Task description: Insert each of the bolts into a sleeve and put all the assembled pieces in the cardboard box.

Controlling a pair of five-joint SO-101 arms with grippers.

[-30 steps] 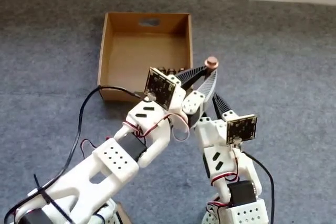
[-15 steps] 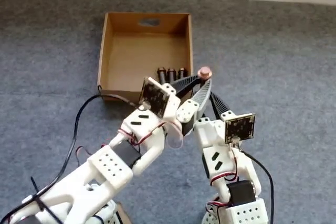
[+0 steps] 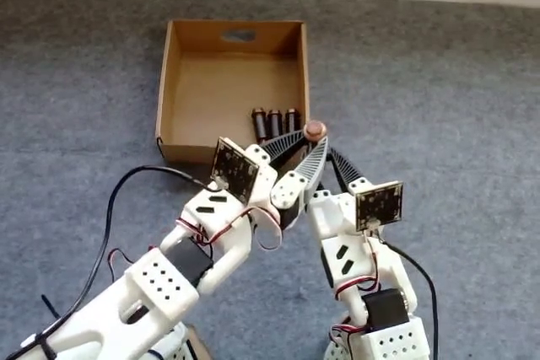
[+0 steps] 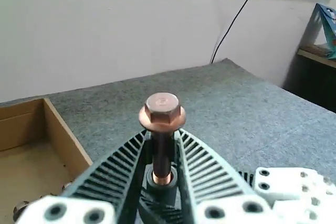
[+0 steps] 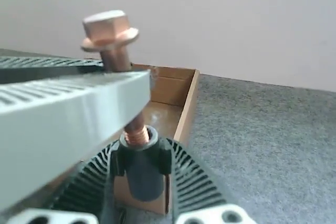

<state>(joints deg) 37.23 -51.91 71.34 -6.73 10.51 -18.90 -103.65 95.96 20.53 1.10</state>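
Note:
A copper bolt (image 3: 314, 131) with a hex flange head stands upright just off the cardboard box (image 3: 165, 82)'s near right corner. My left gripper (image 4: 161, 139) is shut on the shaft of the bolt (image 4: 161, 113). Its threaded tip sits in the mouth of a dark sleeve (image 5: 140, 170), and my right gripper (image 5: 140, 162) is shut on that sleeve from below. In the high view the left gripper (image 3: 297, 146) and right gripper (image 3: 327, 159) meet under the bolt head. Three assembled pieces (image 3: 274, 120) lie in the box's near right corner.
Grey carpet (image 3: 439, 90) covers the table on all sides. The box wall (image 5: 187, 109) stands close behind the held parts. A black cable (image 3: 126, 200) loops from the left arm near the box's front wall.
The left gripper, shut on the bolt, has drawn back toward the arms' bases and slightly left. The three pieces in the box have come into sight.

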